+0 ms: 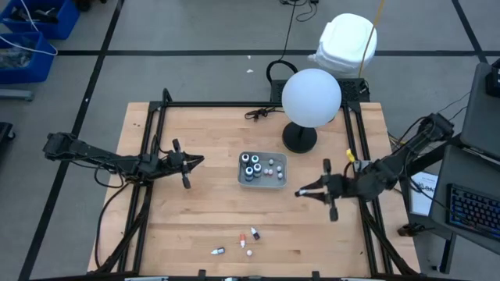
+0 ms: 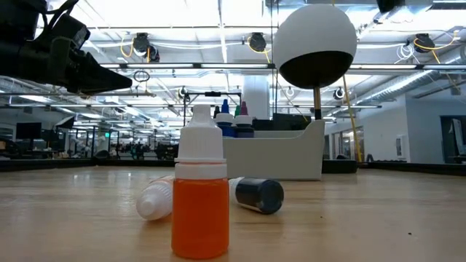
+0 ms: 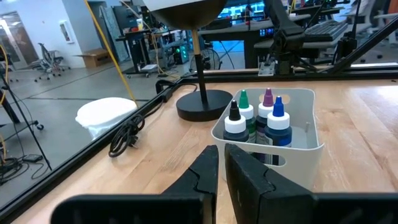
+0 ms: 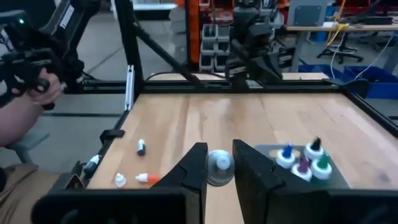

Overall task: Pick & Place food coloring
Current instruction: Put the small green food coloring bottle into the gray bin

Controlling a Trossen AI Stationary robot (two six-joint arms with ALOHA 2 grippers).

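Note:
The food coloring is split in two groups. Several bottles with coloured tips stand in the grey tray at mid-table, also seen in the left wrist view. Several tiny bottles lie or stand loose near the front edge; in the low view an orange one stands upright and a dark one lies on its side. My right gripper hovers right of the tray, shut on a small pale-capped bottle. My left gripper hangs left of the tray, shut on nothing. My right gripper pinches the small bottle between its two fingers, which stand on either side of it. The fingers lie about level and point toward the table's left. The bottle is lifted clear of the table, its pale cap showing between the fingers.
A black lamp with a white globe stands just behind the tray. A black frame rail runs round the tabletop. In the right wrist view a person's hand shows beyond the table's edge. Bare wood lies between the tray and the loose bottles.

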